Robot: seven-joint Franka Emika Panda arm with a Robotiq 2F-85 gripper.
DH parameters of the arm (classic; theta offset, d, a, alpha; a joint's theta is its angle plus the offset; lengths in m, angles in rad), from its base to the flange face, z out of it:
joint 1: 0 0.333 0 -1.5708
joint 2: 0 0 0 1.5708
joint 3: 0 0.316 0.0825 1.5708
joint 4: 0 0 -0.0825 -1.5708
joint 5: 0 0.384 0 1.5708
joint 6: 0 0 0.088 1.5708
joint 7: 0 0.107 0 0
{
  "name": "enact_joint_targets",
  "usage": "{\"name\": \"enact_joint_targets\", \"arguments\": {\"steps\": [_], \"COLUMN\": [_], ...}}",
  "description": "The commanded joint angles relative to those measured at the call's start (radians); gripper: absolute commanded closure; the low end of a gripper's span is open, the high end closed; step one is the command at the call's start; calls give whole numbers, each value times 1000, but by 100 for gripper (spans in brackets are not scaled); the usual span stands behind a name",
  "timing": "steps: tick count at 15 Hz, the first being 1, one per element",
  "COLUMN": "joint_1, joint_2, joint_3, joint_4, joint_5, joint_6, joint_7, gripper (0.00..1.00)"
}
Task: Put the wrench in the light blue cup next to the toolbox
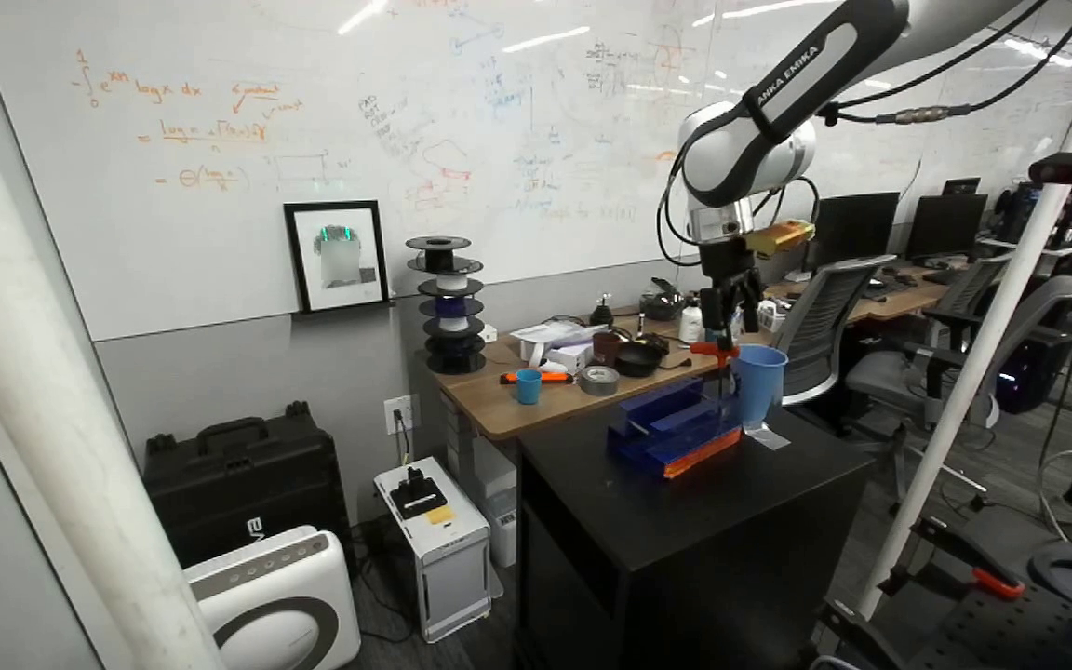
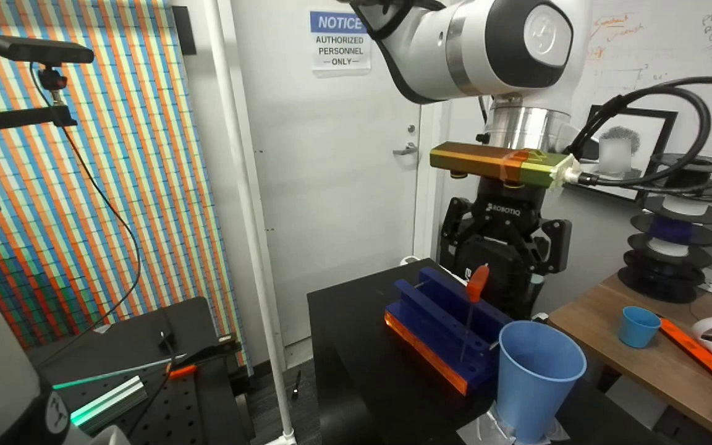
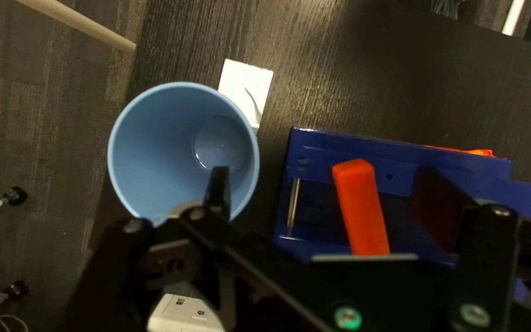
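Note:
The wrench, a T-shaped tool with an orange-red handle and thin metal shaft, stands upright in the dark blue toolbox with an orange strip along one side. The light blue cup stands beside the toolbox on the black cabinet. In the wrist view, its inside looks empty. My gripper is above the toolbox. In the wrist view, my open gripper has a finger on each side of the wrench handle, apart from it. The shaft is hidden there.
The toolbox and cup stand on a black cabinet; tape lies at the cup's base. Behind is a wooden desk with a small blue cup, a tape roll and a dark bowl. An office chair stands behind the cup.

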Motion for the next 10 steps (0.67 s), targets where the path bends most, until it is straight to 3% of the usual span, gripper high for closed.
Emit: {"name": "enact_joint_targets", "arguments": {"steps": [1,7,10], "joint_1": [11,4,-7], "joint_2": [59,70,53], "joint_3": [8,9,7], "joint_4": [53,52,49], "joint_5": [-42,-58,-46], "joint_6": [5,3,0], "joint_7": [-35,-75,-92], "gripper": [32,80,89]}}
